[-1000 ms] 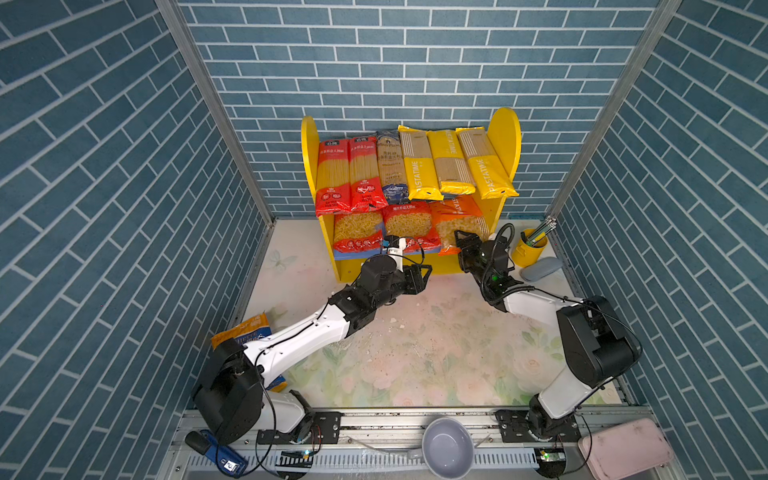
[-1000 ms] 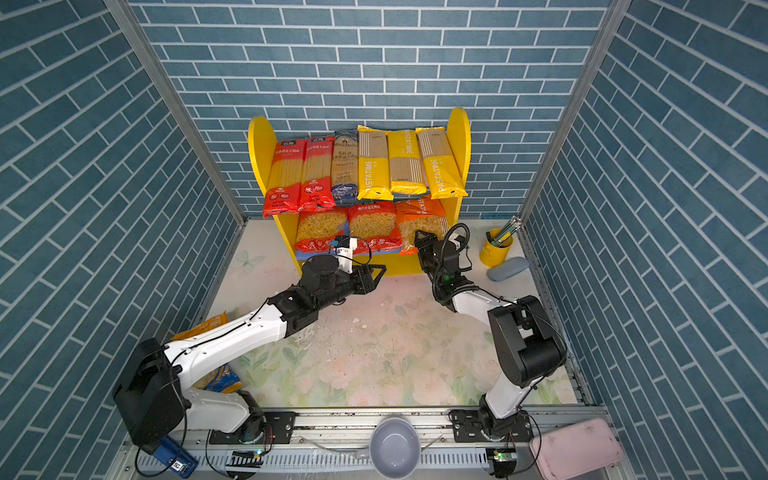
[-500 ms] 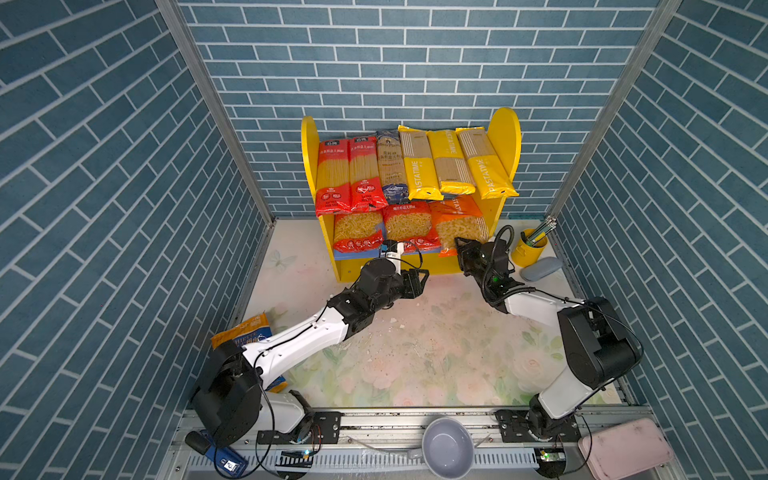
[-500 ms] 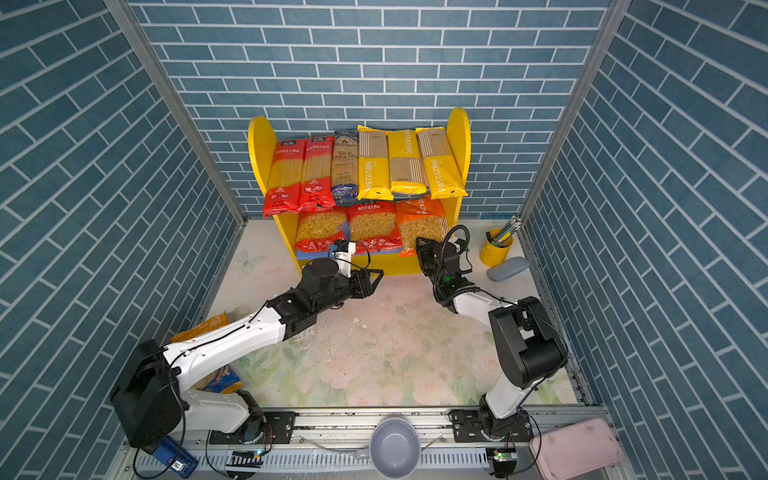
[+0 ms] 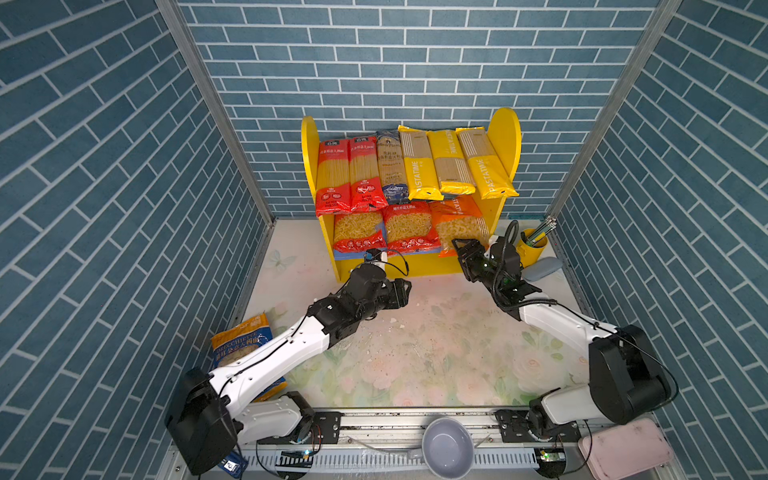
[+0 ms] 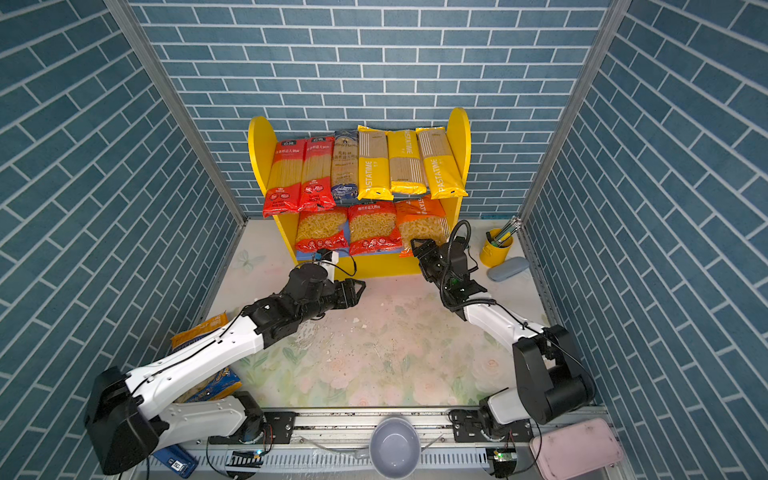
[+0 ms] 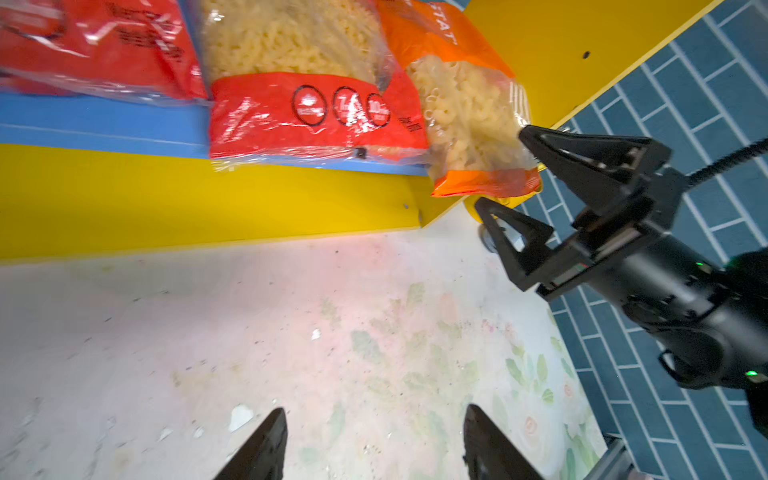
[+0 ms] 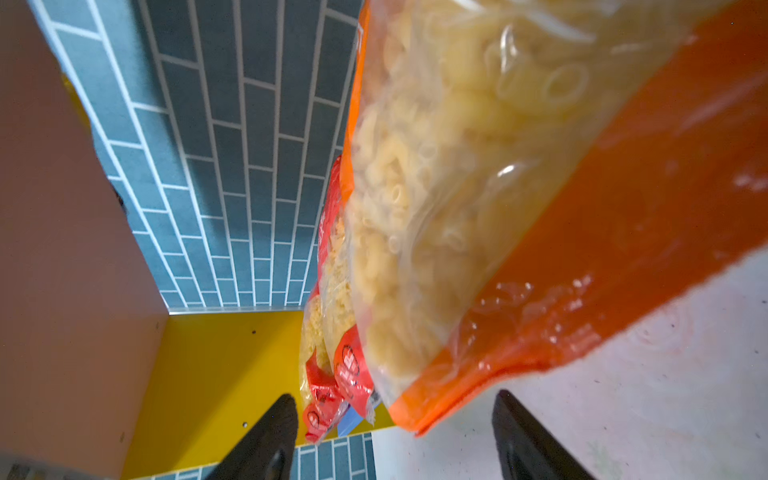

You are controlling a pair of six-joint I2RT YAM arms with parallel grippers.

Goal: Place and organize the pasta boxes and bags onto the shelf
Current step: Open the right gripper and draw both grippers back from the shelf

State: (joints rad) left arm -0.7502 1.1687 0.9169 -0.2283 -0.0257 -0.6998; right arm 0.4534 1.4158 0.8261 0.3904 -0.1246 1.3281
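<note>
The shelf [image 5: 505, 137] holds red [image 5: 332, 174], dark-blue [image 5: 390, 166] and yellow spaghetti packs [image 5: 449, 162] on its upper board. Two red short-pasta bags [image 5: 357, 232] and an orange bag [image 5: 459, 226] lie on the blue lower board. A blue-orange bag [image 5: 239, 340] lies on the floor, partly under my left arm. My left gripper [image 7: 374, 415] hangs open and empty over the floor in front of the shelf [image 6: 457, 133]. My right gripper [image 8: 395, 399] is open, its fingers on either side of the orange bag's [image 8: 478, 187] overhanging lower edge without closing on it.
A yellow pen cup [image 5: 534, 247] and a grey case [image 5: 540, 268] stand right of the shelf, close behind my right wrist. A grey bowl [image 5: 446, 446] and a pink container [image 5: 625, 451] sit at the front rail. Brick walls close in on three sides.
My left gripper has drawn back from the lower shelf and opened wider. The right gripper stays at the orange bag's corner with its jaws spread wider.
</note>
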